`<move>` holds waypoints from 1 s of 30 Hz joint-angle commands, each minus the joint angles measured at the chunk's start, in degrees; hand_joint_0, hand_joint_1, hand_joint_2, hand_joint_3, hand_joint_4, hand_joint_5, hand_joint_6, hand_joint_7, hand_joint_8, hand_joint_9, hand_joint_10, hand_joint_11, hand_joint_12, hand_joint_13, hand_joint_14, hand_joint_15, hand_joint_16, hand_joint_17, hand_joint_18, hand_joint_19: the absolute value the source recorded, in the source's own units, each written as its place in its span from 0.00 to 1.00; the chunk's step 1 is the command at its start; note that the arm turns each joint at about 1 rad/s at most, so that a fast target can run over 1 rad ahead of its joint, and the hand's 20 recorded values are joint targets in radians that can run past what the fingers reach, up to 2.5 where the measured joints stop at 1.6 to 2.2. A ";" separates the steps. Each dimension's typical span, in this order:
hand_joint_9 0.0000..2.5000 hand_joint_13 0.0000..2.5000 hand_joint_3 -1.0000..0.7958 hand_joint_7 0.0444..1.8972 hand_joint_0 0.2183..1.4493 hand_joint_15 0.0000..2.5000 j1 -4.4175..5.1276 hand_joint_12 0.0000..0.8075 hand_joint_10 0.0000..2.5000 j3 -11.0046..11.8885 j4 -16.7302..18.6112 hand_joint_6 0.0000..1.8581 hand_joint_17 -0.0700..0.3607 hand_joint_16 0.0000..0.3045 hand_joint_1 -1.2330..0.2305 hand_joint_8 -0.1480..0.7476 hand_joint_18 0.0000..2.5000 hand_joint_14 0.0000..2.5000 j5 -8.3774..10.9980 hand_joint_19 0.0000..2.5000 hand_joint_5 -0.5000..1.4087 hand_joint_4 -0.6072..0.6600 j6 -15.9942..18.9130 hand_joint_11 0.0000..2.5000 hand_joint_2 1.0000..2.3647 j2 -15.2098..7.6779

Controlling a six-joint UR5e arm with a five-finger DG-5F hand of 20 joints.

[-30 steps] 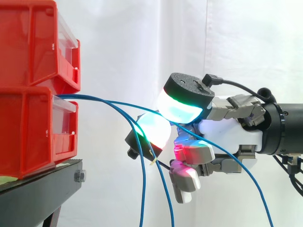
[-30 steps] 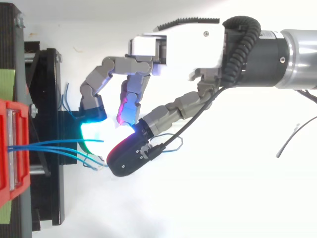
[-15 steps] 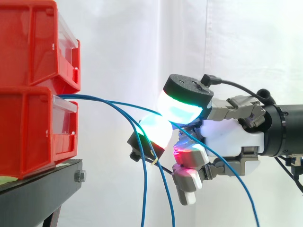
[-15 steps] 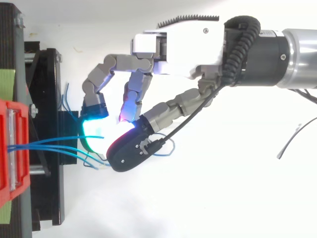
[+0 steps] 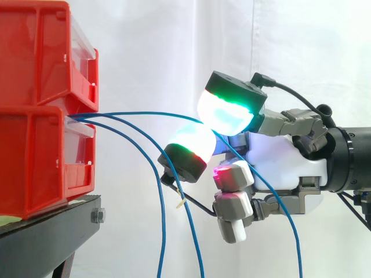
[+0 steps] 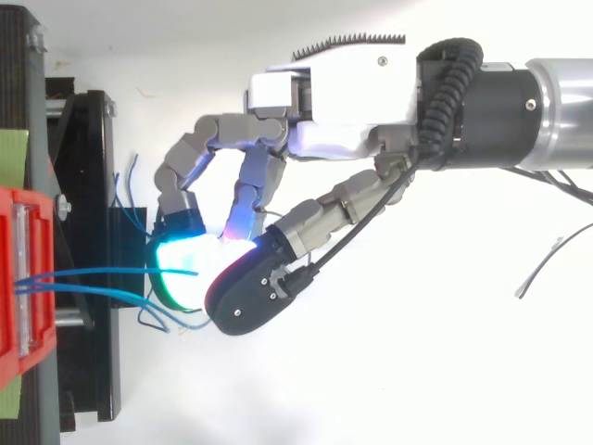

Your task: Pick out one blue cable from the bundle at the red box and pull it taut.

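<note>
Right of centre in the side view, the robot's many-fingered hand (image 5: 278, 165) has its fingers curled. Two of its glowing pads (image 5: 226, 113) look pinched onto one thin blue cable (image 5: 145, 114), which runs almost level from the front of the lower red plastic bin (image 5: 35, 162) at the left edge into that pinch. Two other blue cables (image 5: 164, 220) droop free toward the bottom of the frame. A good pull, I judge, means a firm pinch and a straight draw toward the right edge, stopping once the sag is gone, so nothing slips or snags.
</note>
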 commanded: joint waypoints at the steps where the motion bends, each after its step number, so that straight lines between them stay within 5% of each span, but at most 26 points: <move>1: 0.48 0.43 0.47 0.53 0.35 0.26 0.04 0.48 0.01 0.00 -0.12 0.51 0.44 0.17 0.32 0.61 0.37 0.01 -0.27 0.27 0.19 0.53 0.56 0.26 0.02 -0.06; 15: 0.41 0.40 0.46 0.52 0.36 0.14 -0.48 0.42 0.00 -0.09 -0.82 0.51 0.38 0.14 0.33 0.74 0.34 0.01 -3.43 0.18 0.18 0.53 2.49 0.00 0.02 0.03; 19: 0.45 0.41 0.45 0.52 0.36 0.15 -0.57 0.43 0.00 -0.09 -1.35 0.50 0.38 0.14 0.33 0.77 0.34 0.01 -3.87 0.19 0.18 0.53 2.49 0.00 0.02 -0.06; 26: 0.58 0.42 0.44 0.50 0.36 0.19 -0.66 0.44 0.01 -0.09 -1.17 0.51 0.38 0.14 0.34 0.74 0.33 0.01 -3.87 0.20 0.18 0.53 2.49 0.22 0.02 0.03; 30: 0.59 0.42 0.43 0.50 0.36 0.19 -0.66 0.45 0.01 -0.09 -1.17 0.51 0.39 0.14 0.35 0.74 0.34 0.01 -3.87 0.21 0.18 0.54 2.49 0.23 0.02 0.03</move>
